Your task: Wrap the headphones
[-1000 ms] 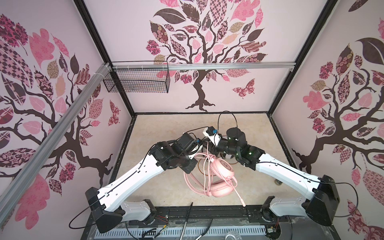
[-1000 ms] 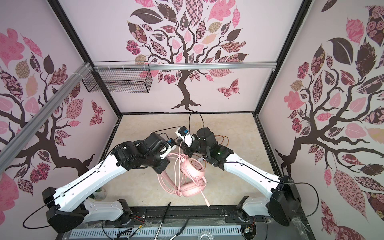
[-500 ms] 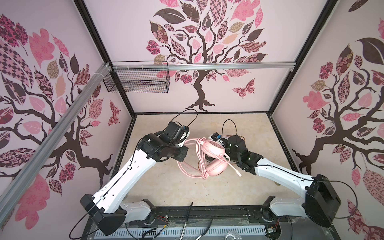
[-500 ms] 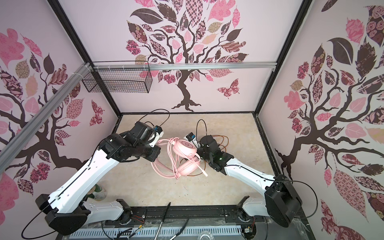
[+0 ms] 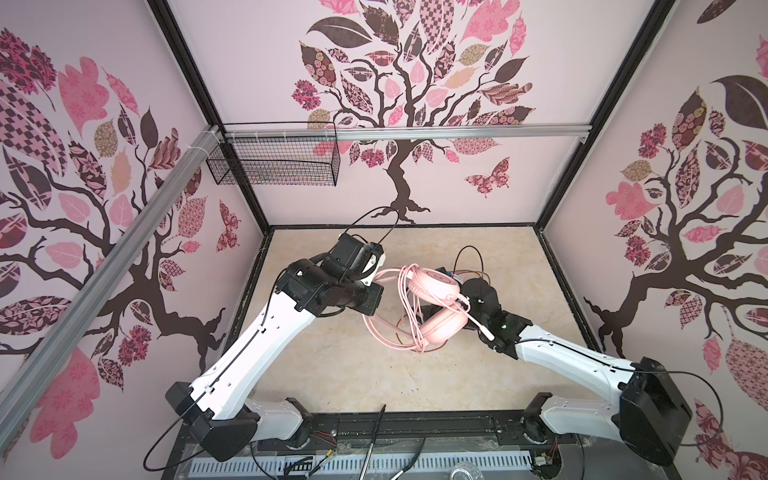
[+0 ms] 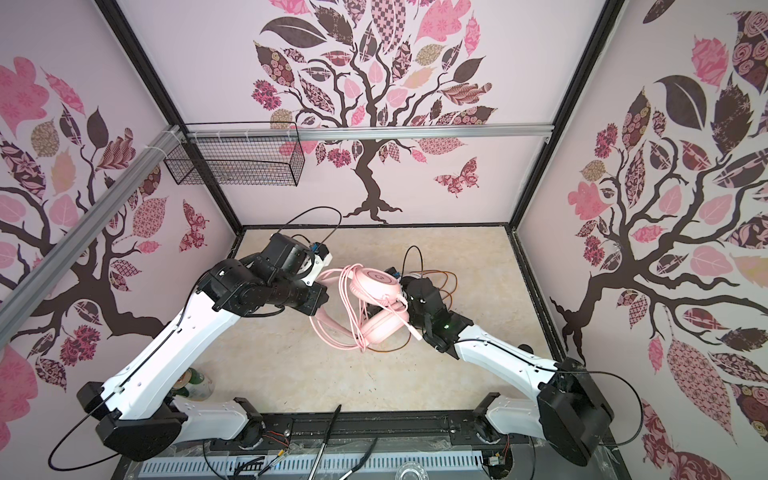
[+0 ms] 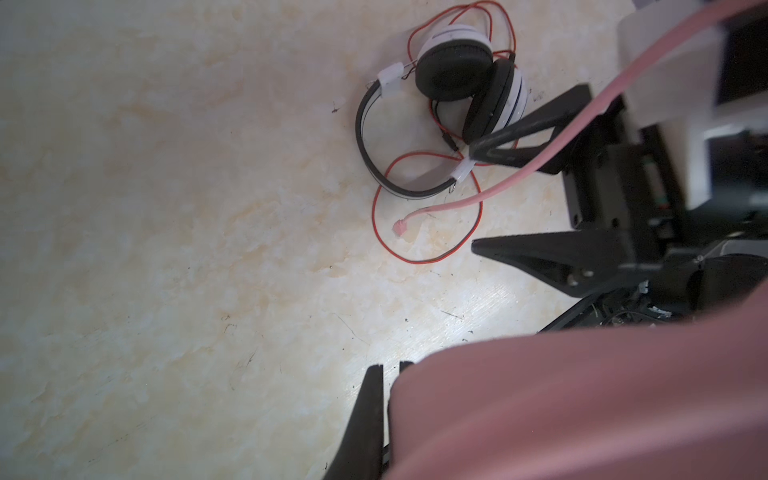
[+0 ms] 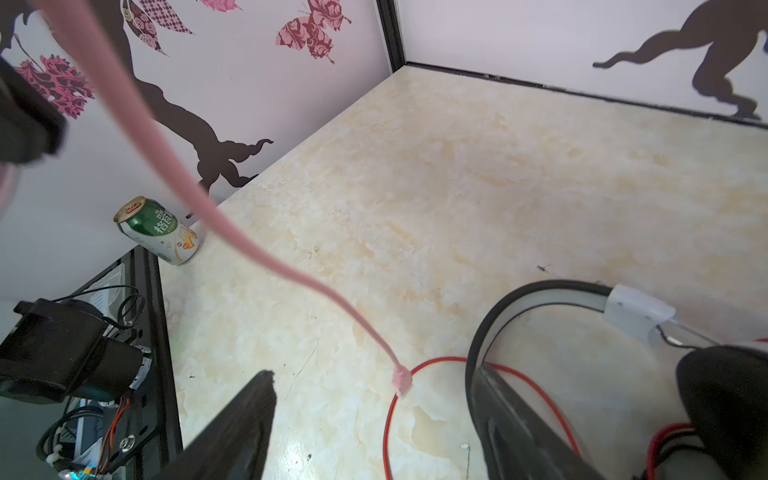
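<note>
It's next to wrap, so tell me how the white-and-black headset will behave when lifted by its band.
Its headband looks thin, so the white-and-black headset is probably light and springy. The earcups lie turned against each other, so they likely swivel and may swing. The red cord sprawls in loose loops; expect it to trail and snag.

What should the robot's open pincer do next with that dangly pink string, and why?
Probably close the right pincer on the loose end of the pink cord: it hangs free in front of the open jaws, while the left pincer holds the pink headset up, cord only partly wound.
</note>
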Tool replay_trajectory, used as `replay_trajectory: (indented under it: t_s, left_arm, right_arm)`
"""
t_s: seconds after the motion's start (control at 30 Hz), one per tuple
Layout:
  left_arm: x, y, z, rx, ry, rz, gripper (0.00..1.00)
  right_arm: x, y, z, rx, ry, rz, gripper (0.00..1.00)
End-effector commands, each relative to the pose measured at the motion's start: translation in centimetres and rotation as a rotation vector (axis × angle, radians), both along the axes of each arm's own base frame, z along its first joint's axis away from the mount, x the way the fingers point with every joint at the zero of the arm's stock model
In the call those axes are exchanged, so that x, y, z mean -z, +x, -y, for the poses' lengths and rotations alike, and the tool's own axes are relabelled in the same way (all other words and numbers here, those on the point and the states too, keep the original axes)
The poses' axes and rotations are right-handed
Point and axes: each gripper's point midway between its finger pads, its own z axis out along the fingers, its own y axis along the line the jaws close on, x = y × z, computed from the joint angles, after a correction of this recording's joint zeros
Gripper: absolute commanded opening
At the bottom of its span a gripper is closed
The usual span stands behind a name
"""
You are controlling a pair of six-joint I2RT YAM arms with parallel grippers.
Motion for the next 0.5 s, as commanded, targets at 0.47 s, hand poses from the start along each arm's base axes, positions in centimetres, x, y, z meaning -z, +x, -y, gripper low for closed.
replay_trajectory:
  t_s: [0.47]
  left_arm:
    - [-6.9,2.0,1.8,-0.008,-0.146,0.126,0.0]
  right_arm:
    - [6.2,2.9,0.3,0.156,0.071,-0.036,0.71]
